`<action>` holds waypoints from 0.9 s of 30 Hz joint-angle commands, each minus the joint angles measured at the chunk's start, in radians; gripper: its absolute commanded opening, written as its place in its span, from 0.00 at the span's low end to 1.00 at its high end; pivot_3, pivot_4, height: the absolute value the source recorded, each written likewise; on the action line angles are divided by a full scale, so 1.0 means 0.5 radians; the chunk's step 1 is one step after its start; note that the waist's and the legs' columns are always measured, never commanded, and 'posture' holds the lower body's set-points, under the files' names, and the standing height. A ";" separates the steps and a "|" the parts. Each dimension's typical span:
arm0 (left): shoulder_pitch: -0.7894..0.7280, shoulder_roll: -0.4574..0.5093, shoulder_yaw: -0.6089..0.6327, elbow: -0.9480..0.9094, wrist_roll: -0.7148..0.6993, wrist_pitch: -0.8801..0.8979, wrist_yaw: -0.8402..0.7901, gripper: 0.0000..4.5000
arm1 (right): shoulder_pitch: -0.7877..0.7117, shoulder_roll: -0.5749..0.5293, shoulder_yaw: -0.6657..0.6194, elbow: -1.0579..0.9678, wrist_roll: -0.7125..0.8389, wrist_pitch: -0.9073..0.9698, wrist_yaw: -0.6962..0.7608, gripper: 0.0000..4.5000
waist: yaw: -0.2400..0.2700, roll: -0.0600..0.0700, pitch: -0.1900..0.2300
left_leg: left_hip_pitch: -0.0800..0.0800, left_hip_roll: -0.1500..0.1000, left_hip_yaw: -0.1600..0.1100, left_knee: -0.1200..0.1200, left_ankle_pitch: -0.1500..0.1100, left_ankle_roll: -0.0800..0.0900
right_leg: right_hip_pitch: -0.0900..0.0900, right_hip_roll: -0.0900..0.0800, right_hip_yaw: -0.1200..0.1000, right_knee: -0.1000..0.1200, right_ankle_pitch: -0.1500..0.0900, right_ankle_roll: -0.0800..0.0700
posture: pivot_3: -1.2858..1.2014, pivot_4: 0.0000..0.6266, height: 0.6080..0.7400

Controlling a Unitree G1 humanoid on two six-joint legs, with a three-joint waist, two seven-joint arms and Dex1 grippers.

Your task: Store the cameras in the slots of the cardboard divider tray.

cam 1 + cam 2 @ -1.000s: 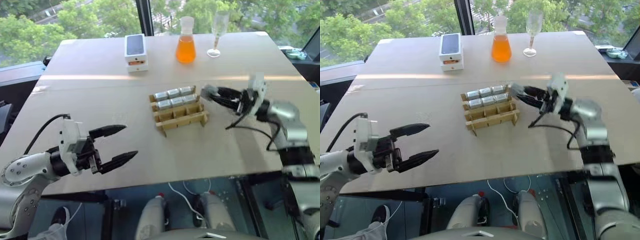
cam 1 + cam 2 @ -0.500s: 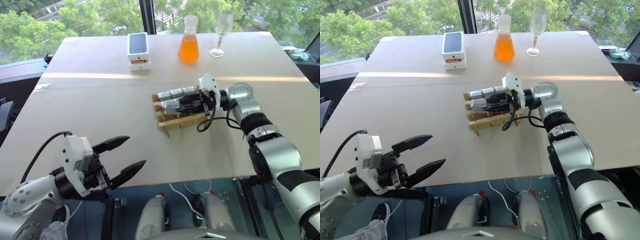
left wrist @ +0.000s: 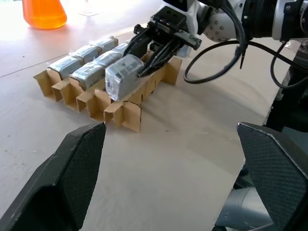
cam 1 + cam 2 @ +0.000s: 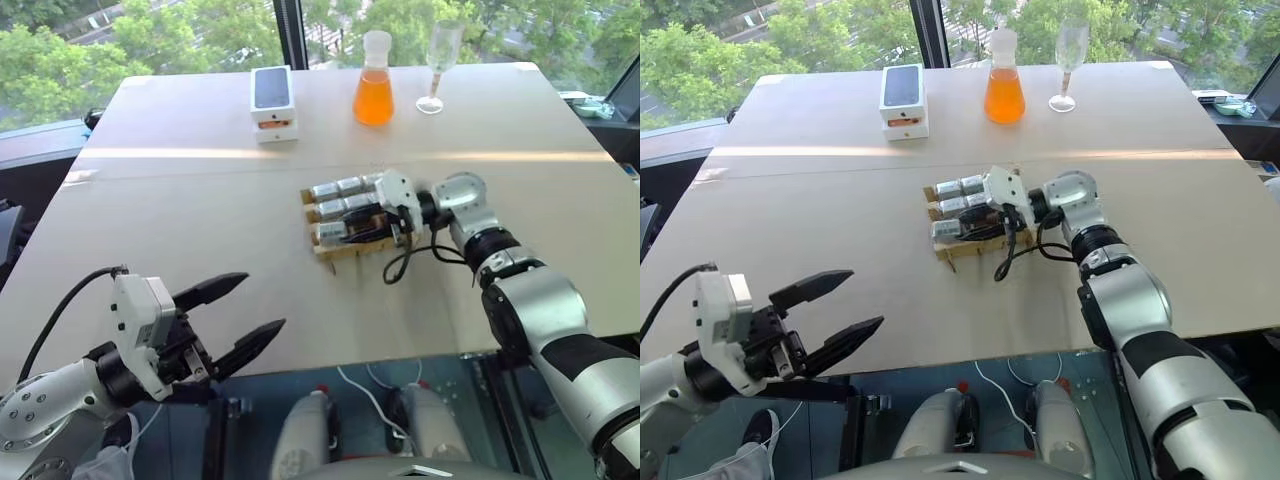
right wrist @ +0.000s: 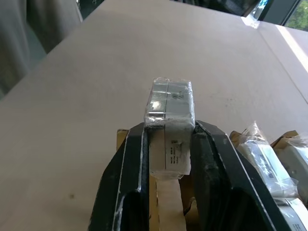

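Cameras [image 4: 345, 197] were mostly parked in the cardboard divider tray [image 3: 122, 113] near the middle of the table [image 4: 200, 200], filling the two rows farthest from the robot. One more camera [image 5: 169, 126] sat pinched between the two black fingers of the right gripper [image 3: 151, 50], which reached in from the tray's right side. That camera hung over the nearest row, at its left end, wrapped in clear plastic. Couldn't tell if it was already touching the cardboard or just above it.

The left gripper [image 4: 232, 318] was down at the near left edge of the table, well apart from the tray, fingers spread wide with nothing in them.

Along the far side stood a white phone box [image 4: 272, 103], a flask of orange liquid [image 4: 373, 80] and a clear glass [image 4: 436, 66].
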 commanded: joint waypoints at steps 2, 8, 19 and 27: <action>-0.007 0.003 0.023 -0.081 -0.035 -0.016 0.038 1.00 | -0.083 -0.023 -0.019 0.015 -0.100 -0.094 -0.015 0.15 | -0.009 0.000 0.000 | 0.000 0.000 0.000 0.000 0.000 0.000 | 0.000 0.000 0.000 0.000 0.000 0.000 | 0.52 0.24 1.00; 0.035 -0.024 0.039 -0.107 -0.035 -0.031 0.062 1.00 | -0.121 -0.029 -0.063 0.043 -0.150 -0.088 -0.059 0.15 | -0.024 0.000 0.000 | 0.001 0.000 0.000 0.000 0.000 0.000 | 0.000 0.000 0.000 0.001 0.000 -0.001 | 0.52 0.24 1.00; 0.029 -0.021 0.029 -0.124 -0.039 -0.027 0.091 1.00 | -0.175 0.007 -0.112 0.065 -0.245 -0.107 -0.267 0.15 | -0.026 0.000 0.000 | 0.001 0.000 0.000 -0.001 0.000 -0.001 | 0.000 -0.002 0.000 0.000 -0.003 -0.006 | 0.52 0.24 1.00; 0.019 -0.018 0.007 -0.124 -0.033 -0.025 0.104 1.00 | -0.129 0.018 -0.109 0.069 -0.285 -0.121 -0.181 0.15 | -0.026 0.000 0.000 | 0.001 0.000 0.000 -0.002 0.000 -0.001 | 0.000 -0.002 0.000 0.000 -0.004 -0.007 | 0.52 0.24 1.00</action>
